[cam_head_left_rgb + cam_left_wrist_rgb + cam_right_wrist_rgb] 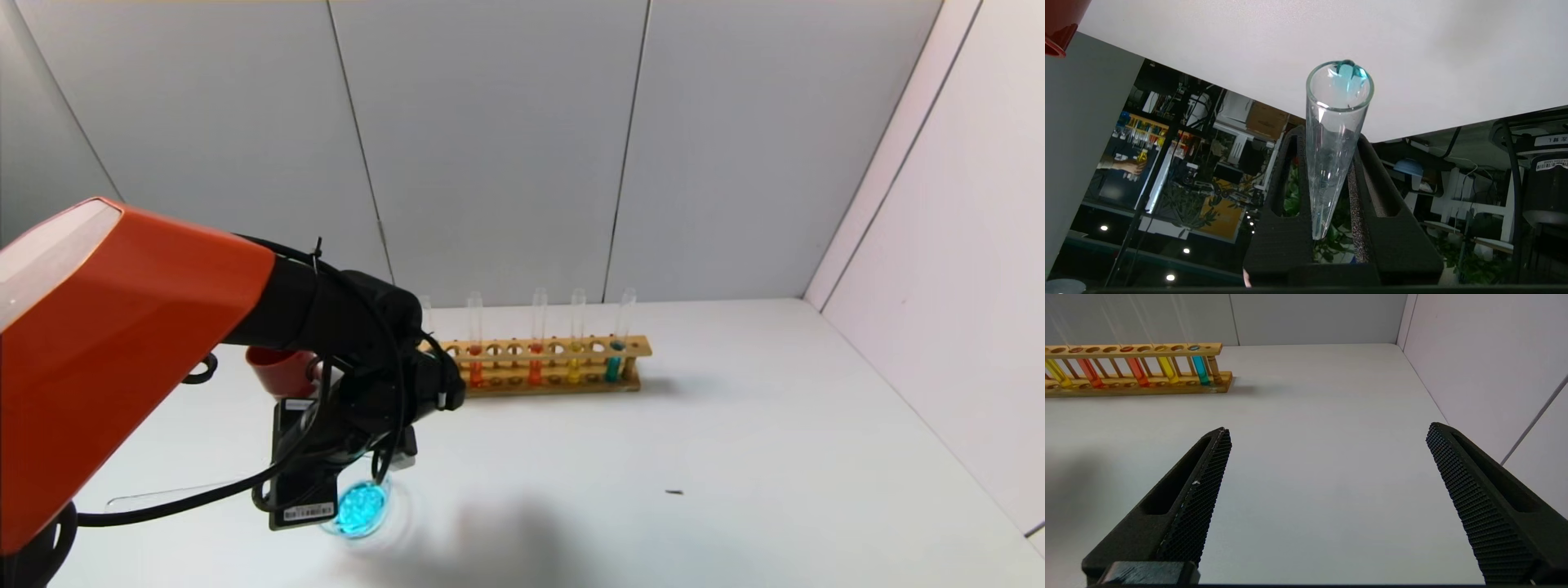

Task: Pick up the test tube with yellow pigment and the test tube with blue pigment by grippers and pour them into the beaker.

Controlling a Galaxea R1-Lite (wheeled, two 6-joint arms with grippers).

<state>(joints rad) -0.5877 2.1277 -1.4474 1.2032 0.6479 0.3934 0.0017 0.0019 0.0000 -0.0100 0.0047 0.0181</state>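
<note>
Blue-pigment test tube point(1336, 143) nearly emptied, tipped mouth-down over the beaker point(362, 508), a cyan drop at its rim. Beaker upright near the table's front-left edge point(735, 506), holding cyan liquid. Yellow-pigment test tube point(576, 339) upright in the rack, toward the table's back edge.

No legible text found. A barcode sticker point(309, 513) on the left gripper point(359, 457) and two labels point(1551, 164) on dark equipment are too small to read.

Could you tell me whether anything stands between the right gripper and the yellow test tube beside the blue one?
Nothing visible: only open tabletop lies between the open right gripper and the yellow test tube in the rack.
</note>
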